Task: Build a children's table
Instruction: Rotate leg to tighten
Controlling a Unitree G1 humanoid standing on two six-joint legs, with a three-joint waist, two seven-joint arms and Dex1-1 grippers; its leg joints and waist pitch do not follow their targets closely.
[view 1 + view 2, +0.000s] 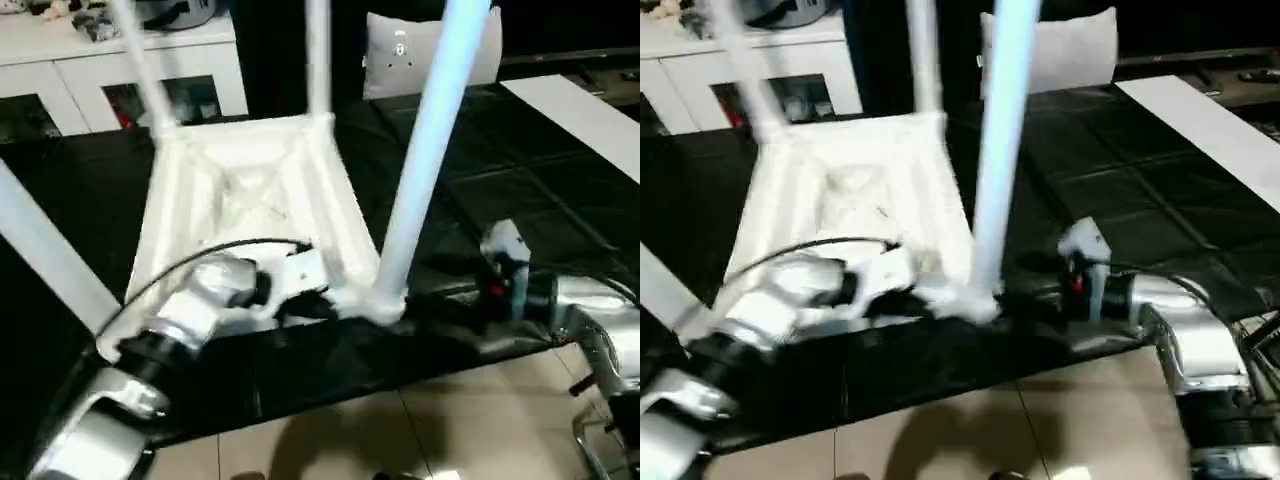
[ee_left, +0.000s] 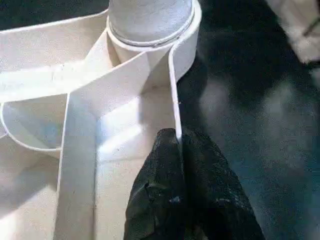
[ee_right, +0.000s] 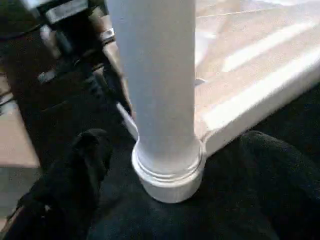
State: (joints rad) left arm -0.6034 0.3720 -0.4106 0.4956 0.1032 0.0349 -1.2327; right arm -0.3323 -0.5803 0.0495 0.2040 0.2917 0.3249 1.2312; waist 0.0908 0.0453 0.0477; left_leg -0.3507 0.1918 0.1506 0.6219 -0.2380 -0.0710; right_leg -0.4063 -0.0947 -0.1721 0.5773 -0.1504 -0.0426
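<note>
Fingers [image 2: 170,200] of the left gripper [image 2: 178,145] clamp the tabletop [image 1: 250,190] rim; right gripper [image 3: 170,210] seemingly spread around the corner leg [image 3: 157,75].

A white cabinet [image 1: 120,85] stands at eleven o'clock, a white pillow [image 1: 400,55] at one, beige floor tiles [image 1: 420,430] at six.

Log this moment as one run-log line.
table top upside down on black mat | left end effector pinching its rim | right end effector astride near-corner leg | legs socketed
</note>
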